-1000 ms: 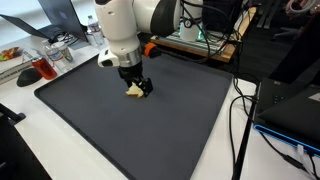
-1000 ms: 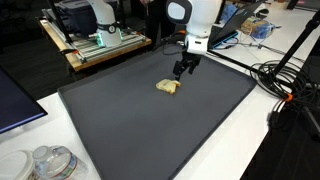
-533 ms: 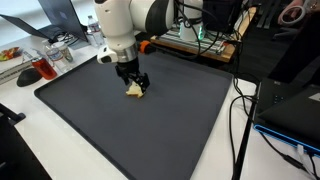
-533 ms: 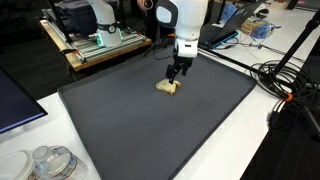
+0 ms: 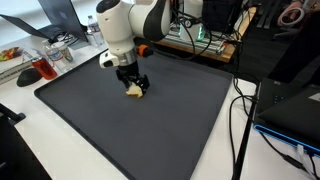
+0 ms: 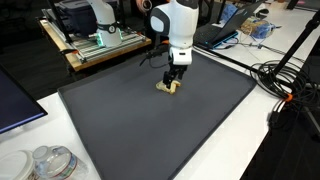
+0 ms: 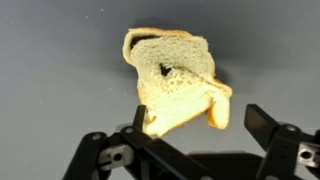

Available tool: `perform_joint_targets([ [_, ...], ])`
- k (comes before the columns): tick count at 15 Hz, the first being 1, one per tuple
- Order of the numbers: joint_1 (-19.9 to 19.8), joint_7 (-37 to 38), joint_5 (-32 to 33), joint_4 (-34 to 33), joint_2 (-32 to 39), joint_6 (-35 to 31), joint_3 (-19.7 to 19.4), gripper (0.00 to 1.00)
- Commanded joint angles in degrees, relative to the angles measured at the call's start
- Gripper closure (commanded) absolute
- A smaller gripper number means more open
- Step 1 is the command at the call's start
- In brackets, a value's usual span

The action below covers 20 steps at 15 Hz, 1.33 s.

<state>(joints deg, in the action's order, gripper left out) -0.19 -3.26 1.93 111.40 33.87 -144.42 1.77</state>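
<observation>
Pale, torn slice of white bread with a tan crust (image 7: 175, 80) lay on the dark grey rectangular mat (image 5: 160, 130), upper left of centre in an exterior view. The black two-finger gripper (image 7: 198, 128) hovered close over it, jaws spread wide, gripping nothing.

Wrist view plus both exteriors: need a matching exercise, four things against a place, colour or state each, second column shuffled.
Things:
1. bread
2. gripper
3. mat
4. cables

Descriptions:
A. dark grey, flat under the arm
B. open, jaws down over the bread
C. black, lying off the mat at its edge
D. pale with a brown crust, lying on the mat

Pairs: 1-D, 2-B, 3-A, 4-C
</observation>
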Motion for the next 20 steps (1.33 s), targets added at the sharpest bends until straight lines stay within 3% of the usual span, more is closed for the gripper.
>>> perform_joint_targets([
  [1, -1.6, -2.9, -2.0, 1.5, 0.5, -3.1, 1.5, 0.0],
  [11, 0.6, -1.6, 1.9, 0.6, 2.4, -4.8, -1.0, 0.0],
  [12, 0.4, -2.3, 2.0, 0.3, 2.4, -4.2, -0.7, 0.07],
  [13, 0.4, -2.8, 2.0, 0.1, 2.4, -3.7, -0.5, 0.26],
  [20, 1.2, -3.5, 2.9, -0.4, 0.9, -0.9, -0.3, 0.75],
])
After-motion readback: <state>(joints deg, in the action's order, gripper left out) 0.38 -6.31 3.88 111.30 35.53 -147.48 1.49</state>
